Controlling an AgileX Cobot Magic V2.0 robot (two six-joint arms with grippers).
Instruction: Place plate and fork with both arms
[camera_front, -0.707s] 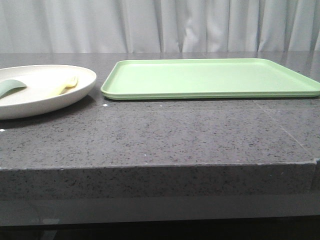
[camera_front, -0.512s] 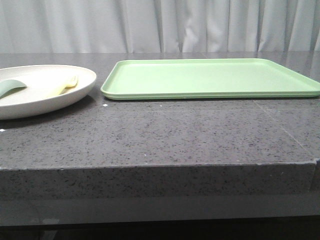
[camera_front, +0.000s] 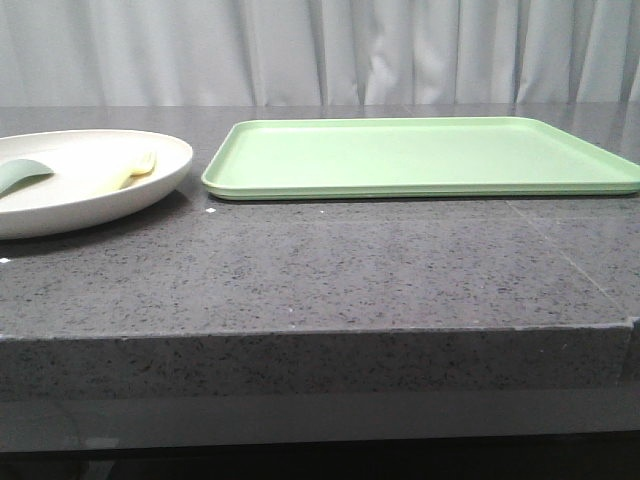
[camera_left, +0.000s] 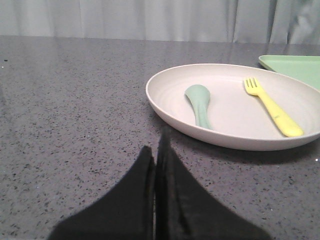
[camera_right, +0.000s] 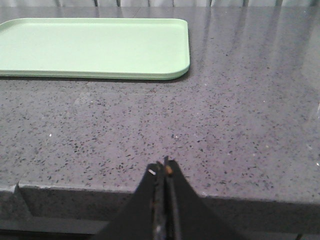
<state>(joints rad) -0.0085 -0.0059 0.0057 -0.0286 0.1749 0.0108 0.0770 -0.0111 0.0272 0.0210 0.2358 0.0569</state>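
Observation:
The cream plate rests on the grey stone table at the left. Inside it lies the pale-yellow fork, beside a muted green utensil. My left gripper is shut with nothing in it, low over the table just short of the plate's near rim. My right gripper is also shut and holds nothing, hovering at the table's front edge, well short of the tray. Neither gripper shows in the front view.
A flat light-green tray lies at the middle and right of the table, its corner close to the plate. White curtains hang behind. The table's front edge runs under my right gripper.

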